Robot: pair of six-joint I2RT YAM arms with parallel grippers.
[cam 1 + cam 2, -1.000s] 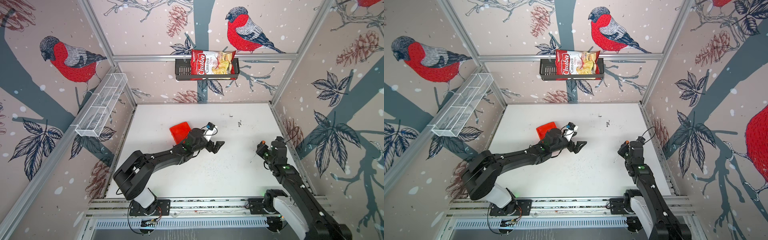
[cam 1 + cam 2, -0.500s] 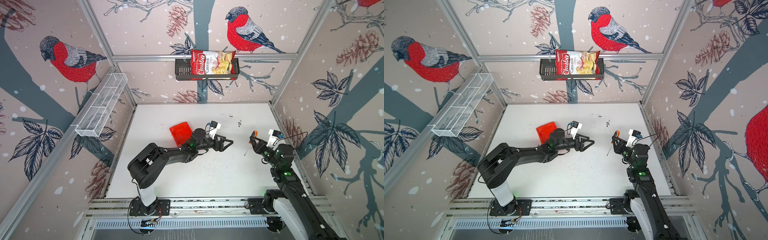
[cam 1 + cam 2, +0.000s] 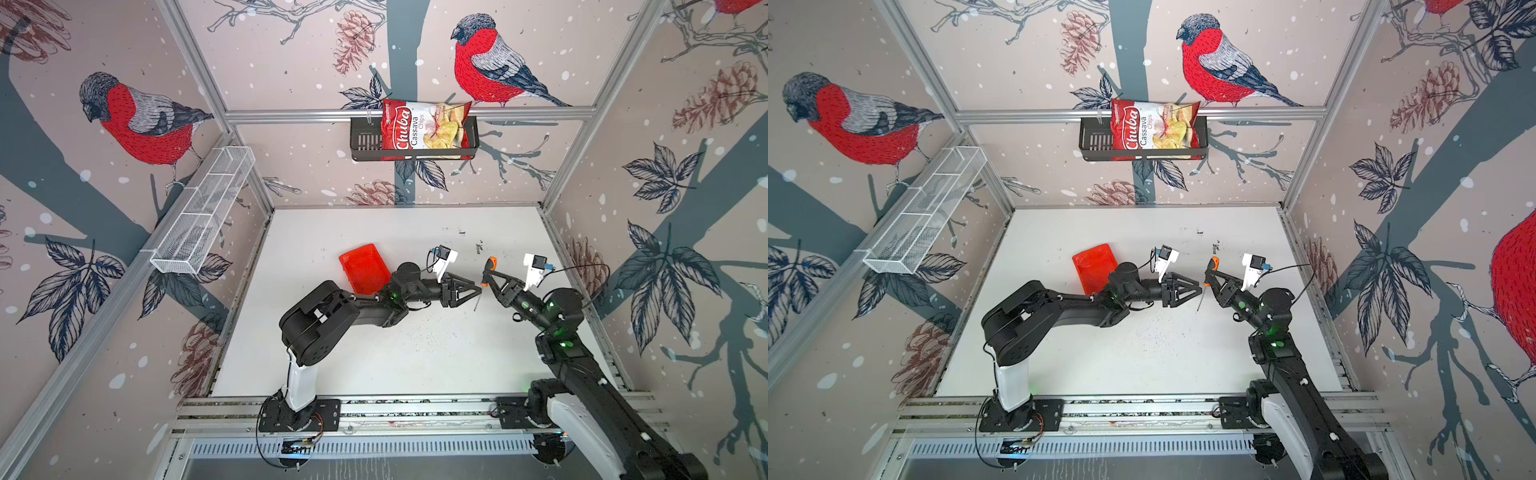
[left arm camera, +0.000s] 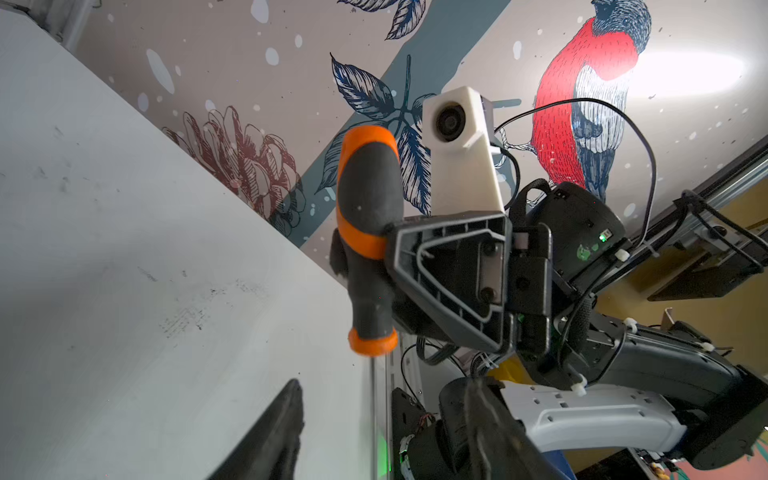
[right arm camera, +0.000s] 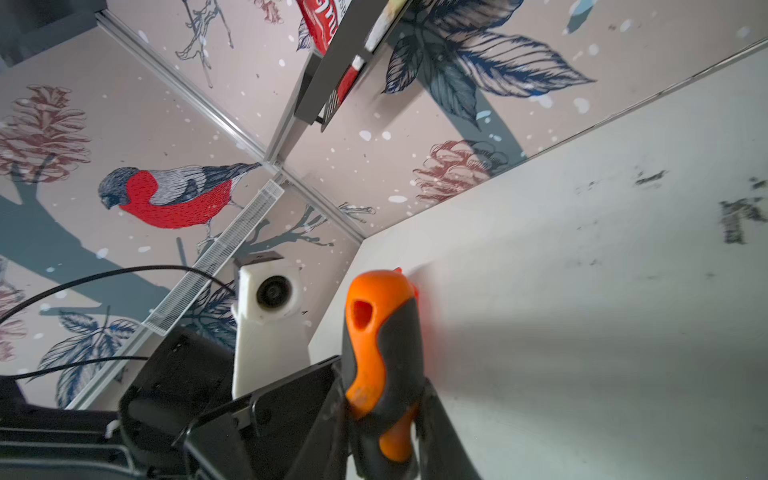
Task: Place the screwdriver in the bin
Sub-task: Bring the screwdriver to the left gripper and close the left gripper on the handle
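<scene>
Your right gripper (image 3: 487, 277) is clamped on the screwdriver (image 3: 491, 263). Its jaws pinch the black-and-orange handle about midway, with the orange butt sticking up and the thin shaft slanting down toward the white table (image 3: 374, 357). The handle is held up in the air; whether the tip touches the table, you cannot tell.

In both top views the tool is well apart from the bin (image 3: 360, 266), on the side of it nearer the right arm. Your left gripper (image 3: 478, 289) reaches out from beside the bin and meets the tool just under the handle. In the left wrist view its two fingers (image 4: 282, 424) stand apart with the shaft between them — jaws open, neither pad visibly touching the metal.

The bin lies flat on the table with its red floor showing, and the left arm's wrist covers the corner nearest the screwdriver. On the wall behind the bin a black basket (image 3: 365, 141) holds a bag of cassava chips (image 3: 424, 129). A white wire basket (image 3: 203, 216) hangs on the wall beyond the bin — the side away from the screwdriver.
</scene>
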